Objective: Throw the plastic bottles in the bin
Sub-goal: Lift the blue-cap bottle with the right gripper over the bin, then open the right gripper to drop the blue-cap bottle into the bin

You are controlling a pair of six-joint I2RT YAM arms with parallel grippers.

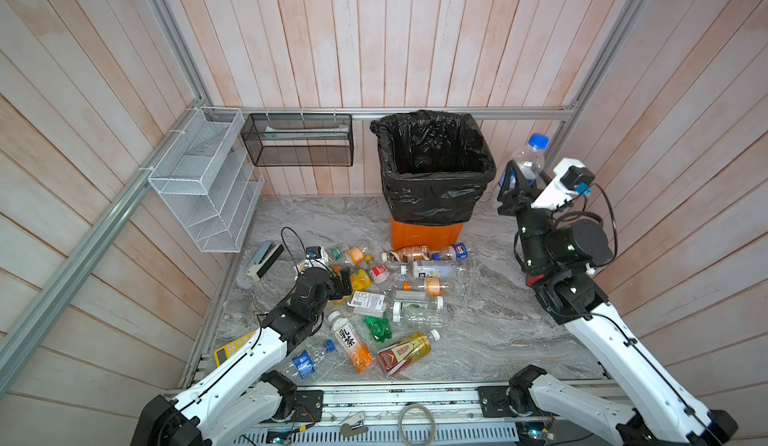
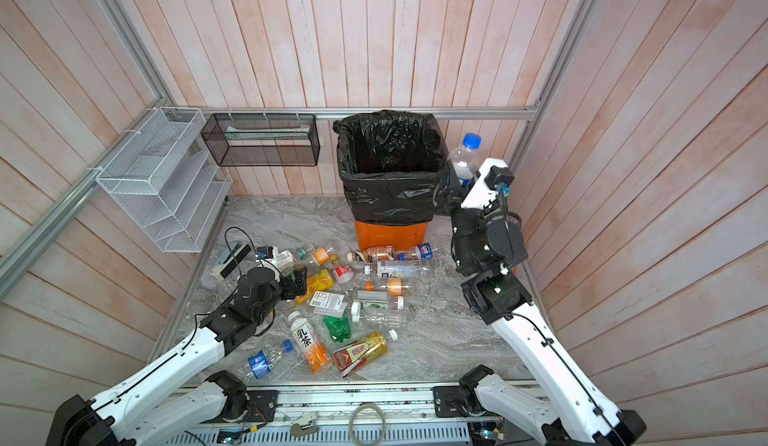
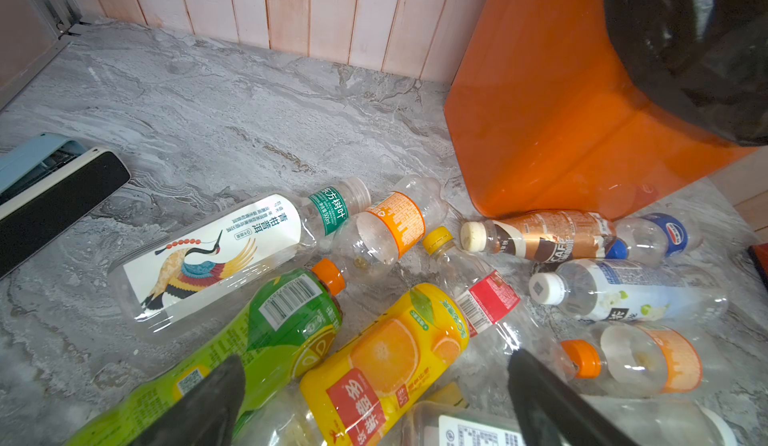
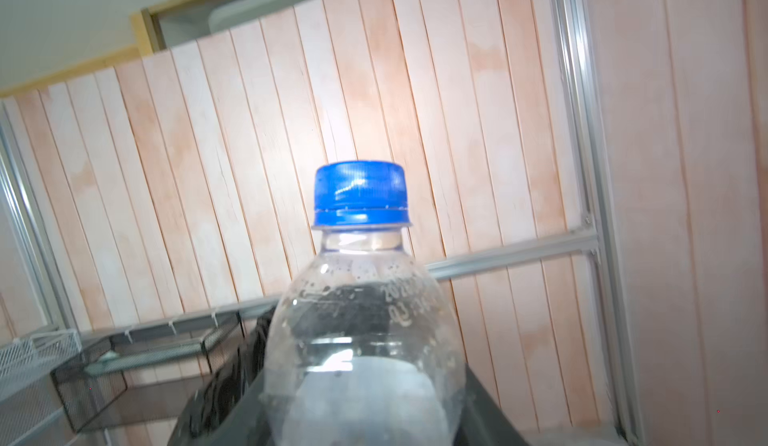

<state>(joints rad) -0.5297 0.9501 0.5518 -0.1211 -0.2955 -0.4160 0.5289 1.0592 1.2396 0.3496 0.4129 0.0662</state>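
Starting at my right gripper (image 1: 517,179), I had it clamped around the lower body of a clear blue-capped bottle (image 1: 528,158), cap up and close to upright. The right wrist view showed the same bottle (image 4: 361,323) filling the frame against the wall. In both top views it hung just beside the bin (image 1: 424,234), at about three o'clock from the mouth and not yet over it.

I judged the step to be the carry and drop. To do it well I would swing toward nine o'clock until the whole bottle sat over the opening. I would keep its base above the folded rim of the black bag (image 1: 440,199) so nothing snagged, and only then let go. A release this far out would likely bounce off the rim.

My left gripper (image 3: 374,386) stood wide open and empty, low over the heap, with an orange-juice bottle (image 3: 386,352) lying between its fingers (image 3: 220,390). The other plastic bottles (image 1: 436,270) lay scattered at six o'clock from the bin on the grey marble-patterned floor (image 1: 490,323).

Pale plank walls (image 1: 374,28) closed the cell, with an aluminium rail (image 1: 519,114) along the back. A black mesh basket (image 1: 299,141) hung at ten o'clock from the bin, and a white wire rack (image 1: 199,182) further toward nine. A yellow calculator (image 1: 228,350) sat half hidden under my left arm.
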